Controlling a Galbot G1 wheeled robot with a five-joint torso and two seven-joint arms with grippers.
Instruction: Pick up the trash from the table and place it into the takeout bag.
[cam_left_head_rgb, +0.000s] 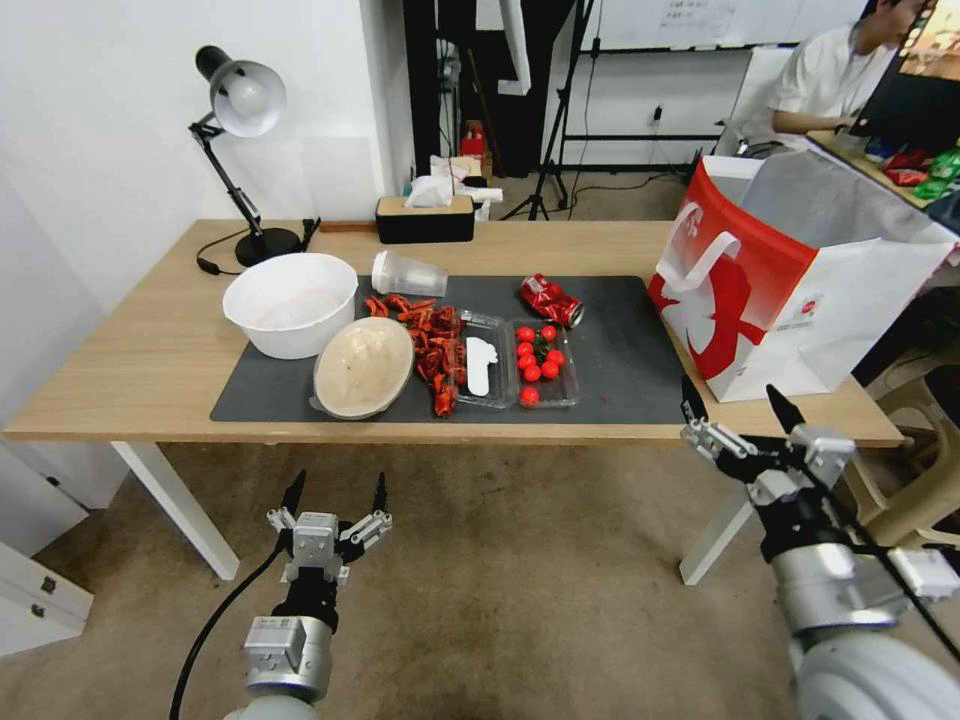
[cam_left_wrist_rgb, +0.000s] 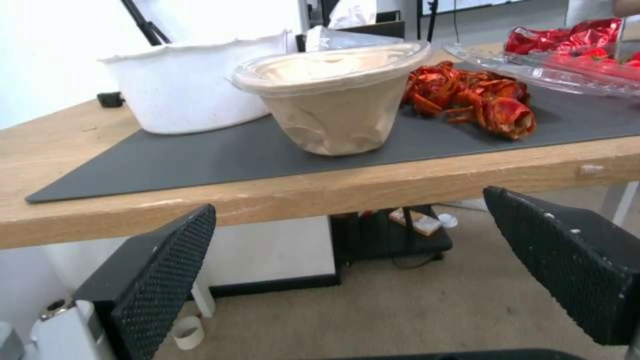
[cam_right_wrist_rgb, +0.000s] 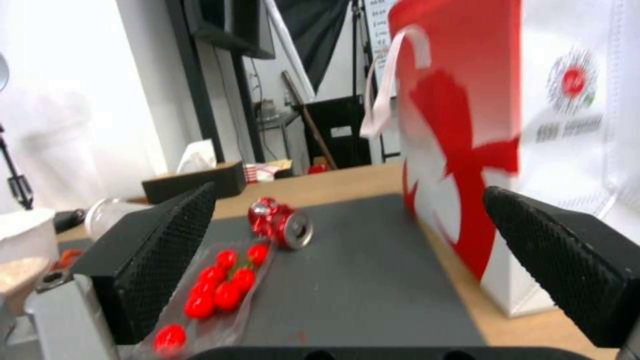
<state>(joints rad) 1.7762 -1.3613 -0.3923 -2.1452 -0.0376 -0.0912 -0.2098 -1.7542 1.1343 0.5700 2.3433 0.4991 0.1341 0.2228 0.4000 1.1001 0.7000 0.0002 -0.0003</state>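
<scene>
Two claws hang at the near edge of the bench (cam_left_head_rgb: 130, 370), each spread wide and holding nothing. The left claw (cam_left_head_rgb: 335, 500) sits off the near edge of the dark grey mat (cam_left_head_rgb: 620, 375), level with the mat's left half; the right claw (cam_left_head_rgb: 738, 408) sits higher, just off the mat's near right corner and close to the takeout bag (cam_left_head_rgb: 790, 290).

On the mat, nearest its front edge, the round beige dish (cam_left_head_rgb: 364, 366) stands with a clear lid. Just beside it, toward the mat's centre, lies a heap of red shell leftovers (cam_left_head_rgb: 432, 345), then a clear plastic tray (cam_left_head_rgb: 545, 362) with red cherry tomatoes (cam_left_head_rgb: 537, 358) and a white utensil (cam_left_head_rgb: 480, 365).

A large white bowl (cam_left_head_rgb: 290, 302) overlaps the mat's left edge, touching or nearly touching the beige dish. Toward the mat's rear edge, the clear plastic cup (cam_left_head_rgb: 408, 274) lies on its side, and the crushed red can (cam_left_head_rgb: 551, 300) lies on its side near the tray.

The takeout bag stands upright and open just to the right of the mat.

Behind the mat stand a black tissue box (cam_left_head_rgb: 424, 218) and a desk lamp (cam_left_head_rgb: 240, 130).
</scene>
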